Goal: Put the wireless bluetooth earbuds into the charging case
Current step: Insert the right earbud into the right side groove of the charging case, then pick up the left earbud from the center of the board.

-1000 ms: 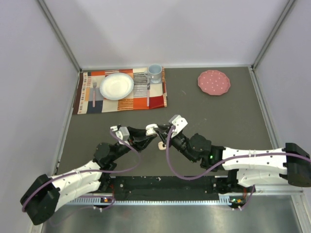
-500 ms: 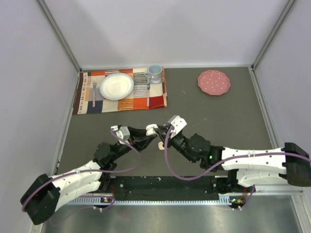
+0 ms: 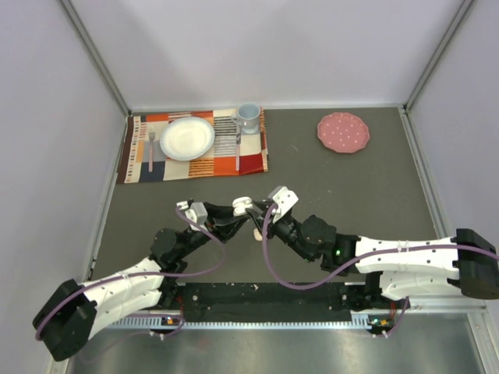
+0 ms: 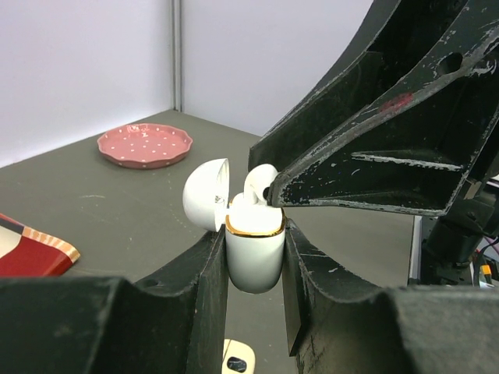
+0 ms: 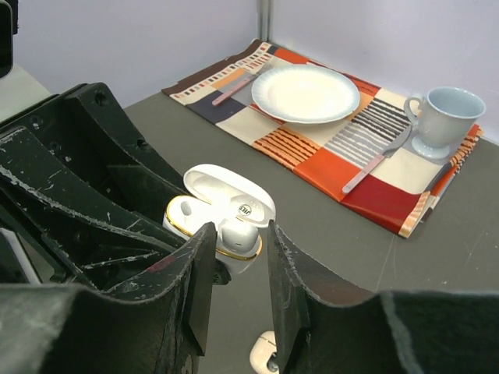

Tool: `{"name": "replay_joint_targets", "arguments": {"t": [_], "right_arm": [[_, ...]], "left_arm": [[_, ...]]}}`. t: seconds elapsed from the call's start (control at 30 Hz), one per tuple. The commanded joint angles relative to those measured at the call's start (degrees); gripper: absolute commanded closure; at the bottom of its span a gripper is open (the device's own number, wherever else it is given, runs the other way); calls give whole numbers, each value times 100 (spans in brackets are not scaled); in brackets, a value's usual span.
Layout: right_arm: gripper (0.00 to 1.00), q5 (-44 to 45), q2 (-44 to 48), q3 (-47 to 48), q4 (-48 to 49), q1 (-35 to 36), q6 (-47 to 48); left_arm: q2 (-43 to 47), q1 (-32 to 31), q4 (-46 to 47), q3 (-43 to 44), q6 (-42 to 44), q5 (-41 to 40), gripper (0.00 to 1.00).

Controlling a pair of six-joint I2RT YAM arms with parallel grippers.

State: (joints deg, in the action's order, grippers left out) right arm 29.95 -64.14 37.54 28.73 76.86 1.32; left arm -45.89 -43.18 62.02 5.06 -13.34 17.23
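Your left end effector clamps the white charging case, lid hinged open, with one earbud standing in its well. Your right end effector stands narrowly parted around that earbud. A small cream object lies on the grey counter beneath. From the case, the striped placemat sits at 11 o'clock and the pink dotted plate at 2 o'clock.

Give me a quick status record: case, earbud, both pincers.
charging case: upright, held off the table
lid: open
left pincer: shut on the charging case
earbud: sitting in the case's open top
right pincer: fingers slightly parted, one on each side of the earbud; contact unclear
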Motion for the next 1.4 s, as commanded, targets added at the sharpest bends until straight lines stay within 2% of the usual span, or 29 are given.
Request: {"name": "replay_joint_targets", "arguments": {"t": [0.0, 0.07, 0.17, 0.23, 0.37, 0.5, 0.57, 0.7, 0.83, 0.93, 0.97, 1.07, 1.17, 1.3, 1.37], "right_arm": [[65, -34, 15, 131, -157, 119, -88], [62, -51, 59, 131, -157, 127, -88], [49, -16, 147, 140, -157, 119, -273], [46, 1, 279, 166, -183, 127, -360], [27, 54, 621, 271, -324, 119, -536], [19, 107, 999, 403, -552, 66, -712], [18, 107, 1201, 499, -789, -57, -800], [17, -50, 1421, 807, -1703, -487, -1553], [17, -104, 1510, 921, -2125, -768, -1907], [14, -471, 1483, 1210, -2784, -1286, -2556], [14, -969, 1448, 1255, -3064, -1679, -2854], [14, -1683, 1343, 1335, -3347, -2209, -3216], [14, -2018, 1159, 1361, -3646, -2666, -3410], [16, -2152, 842, 1466, -3971, -2992, -3752], [16, -1916, 553, 1581, -4296, -3045, -4068]], "left_arm": [[80, 11, 574, 180, 25, -106, 100], [89, 11, 583, 171, 25, -106, 100], [80, 11, 574, 153, 25, -124, 100], [106, 11, 574, 144, 34, -141, 100], [124, 11, 557, 118, 60, -150, 100], [124, 11, 539, 101, 95, -150, 100], [133, 11, 530, 100, 113, -150, 100], [159, 11, 530, 100, 165, -141, 100], [203, 11, 548, 144, 297, -133, 100], [265, 11, 522, 293, 508, -150, 100], [308, 11, 478, 355, 621, -141, 100], [344, 11, 356, 601, 789, -115, 100], [353, 11, 285, 891, 1025, -18, 100], [309, 20, 196, 1137, 1106, -124, 100], [291, 20, 319, 1103, 975, -255, 100]]}}
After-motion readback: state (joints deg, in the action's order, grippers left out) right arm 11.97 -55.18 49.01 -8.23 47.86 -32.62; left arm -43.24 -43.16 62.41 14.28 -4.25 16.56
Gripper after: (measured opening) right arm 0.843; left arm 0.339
